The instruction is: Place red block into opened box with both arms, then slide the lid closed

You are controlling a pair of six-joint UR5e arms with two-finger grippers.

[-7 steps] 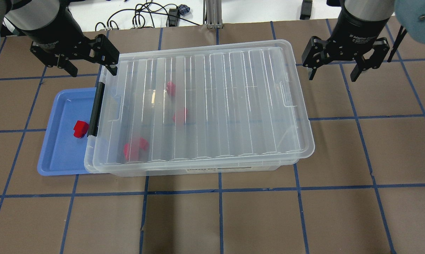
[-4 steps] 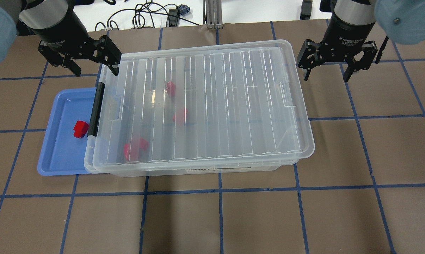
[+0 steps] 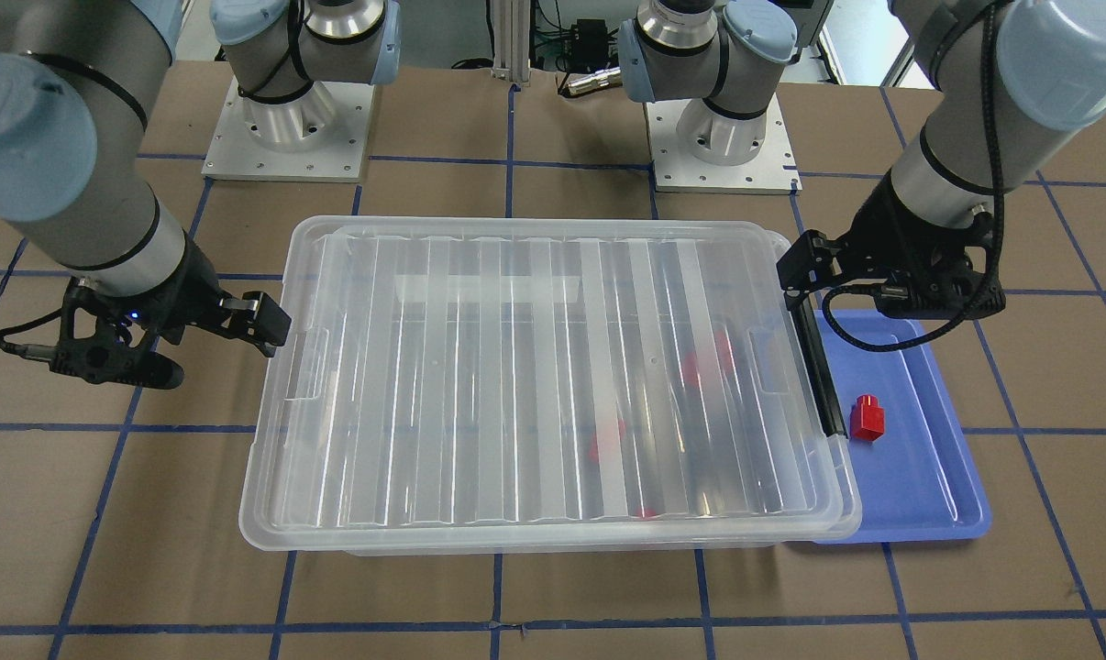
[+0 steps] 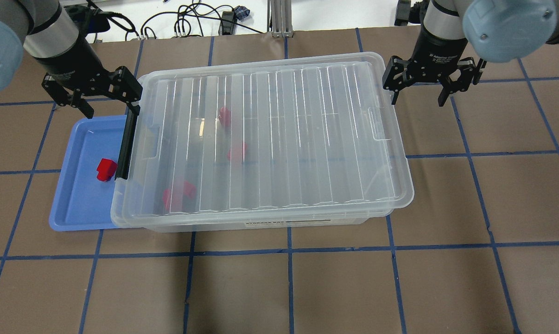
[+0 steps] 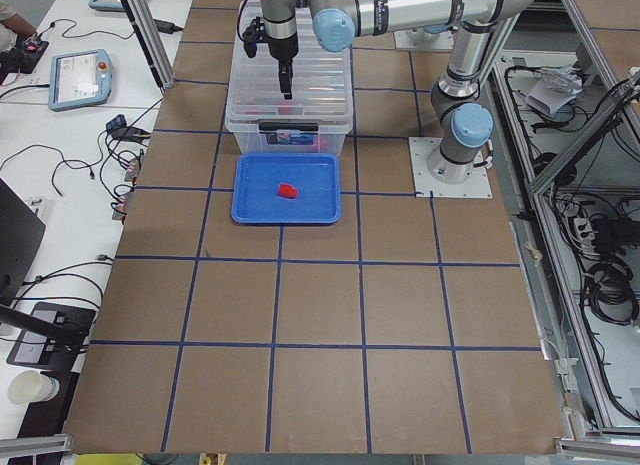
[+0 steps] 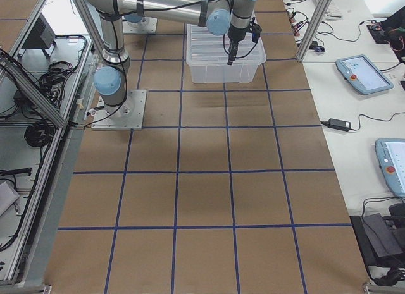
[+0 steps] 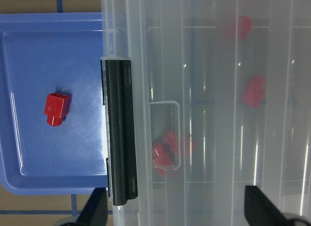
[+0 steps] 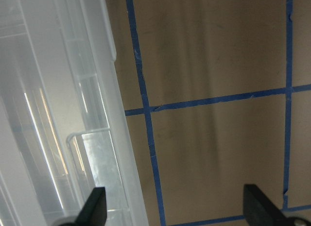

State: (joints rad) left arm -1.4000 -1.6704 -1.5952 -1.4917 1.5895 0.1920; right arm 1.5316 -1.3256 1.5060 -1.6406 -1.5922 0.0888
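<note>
Overhead exterior shows my left pincer (image 4: 109,103) spread wide and empty over the far left corner of the box (image 4: 261,225). One finger is above the top of the black bar (image 4: 125,144) and the other is over the far edge of the blue tray (image 4: 80,204). My right pincer (image 4: 418,95) is just as wide and just as empty at the far right corner, with one finger by the rim and one over bare counter (image 4: 307,287). I judge I stand at both short ends because the lid (image 4: 279,139) lies over nearly the whole box, overhanging slightly on the right. It has to be shifted before anything can go in. The red block (image 4: 106,169) lies in the tray, just left of the black bar and outside the box. Red pieces (image 4: 235,151) show through the ribbed plastic, but they are smeared and doubled, so I cannot count them surely. Nor can I tell whether either inner finger touches the lid. Both wrist views cut my fingers down to dark tips at the bottom corners.
</note>
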